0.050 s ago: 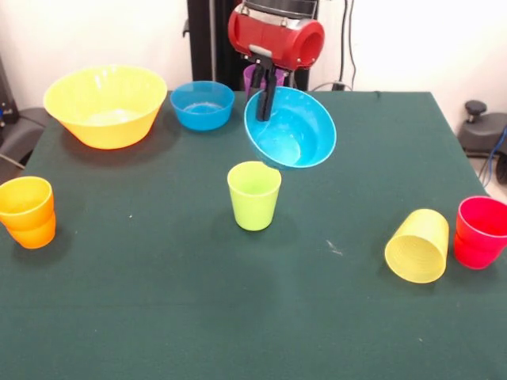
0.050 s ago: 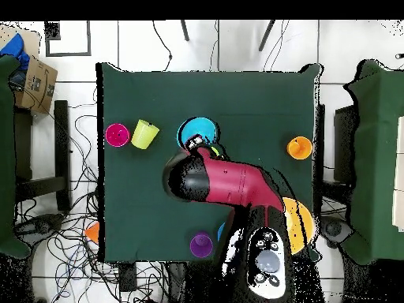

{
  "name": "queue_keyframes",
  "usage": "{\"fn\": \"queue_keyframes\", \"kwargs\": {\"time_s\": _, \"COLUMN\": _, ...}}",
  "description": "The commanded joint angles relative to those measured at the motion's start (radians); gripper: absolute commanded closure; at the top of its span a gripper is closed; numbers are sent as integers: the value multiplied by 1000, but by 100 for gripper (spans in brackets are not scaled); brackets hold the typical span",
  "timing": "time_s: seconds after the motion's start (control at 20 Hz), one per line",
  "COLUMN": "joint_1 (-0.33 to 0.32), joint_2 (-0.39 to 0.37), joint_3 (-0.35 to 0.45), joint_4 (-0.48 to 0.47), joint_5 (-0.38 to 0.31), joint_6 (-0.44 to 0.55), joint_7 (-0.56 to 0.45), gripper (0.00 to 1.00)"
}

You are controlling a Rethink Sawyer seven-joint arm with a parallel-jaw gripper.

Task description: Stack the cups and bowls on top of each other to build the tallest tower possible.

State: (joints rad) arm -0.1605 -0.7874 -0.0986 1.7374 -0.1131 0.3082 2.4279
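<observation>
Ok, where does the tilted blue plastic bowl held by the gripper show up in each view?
Front view: the tilted blue plastic bowl hangs at centre top, its rim pinched by the gripper, above and slightly in front of the lime green plastic cup.
Overhead view: the bowl sits just above centre, partly hidden by the red arm.
Shared landmark: the red plastic cup beside the tipped yellow cup.

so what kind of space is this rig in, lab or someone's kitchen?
Looks like a robotics lab, not a kitchen: a green-covered table of plastic cups and bowls, loose cables sprawled over a tiled floor, and a cardboard box at the side.
</observation>
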Motion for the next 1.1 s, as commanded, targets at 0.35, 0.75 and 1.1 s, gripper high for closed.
{"fn": "queue_keyframes", "kwargs": {"time_s": 0.35, "joint_1": 34, "joint_2": 39, "joint_3": 85, "joint_4": 51, "joint_5": -153, "joint_6": -99, "joint_7": -35, "gripper": 100}}
{"fn": "queue_keyframes", "kwargs": {"time_s": 0.75, "joint_1": 55, "joint_2": 77, "joint_3": 58, "joint_4": 54, "joint_5": -184, "joint_6": -174, "joint_7": 9, "gripper": 100}}
{"fn": "queue_keyframes", "kwargs": {"time_s": 1.1, "joint_1": 23, "joint_2": 66, "joint_3": 77, "joint_4": 80, "joint_5": -196, "joint_6": -196, "joint_7": 0, "gripper": 100}}
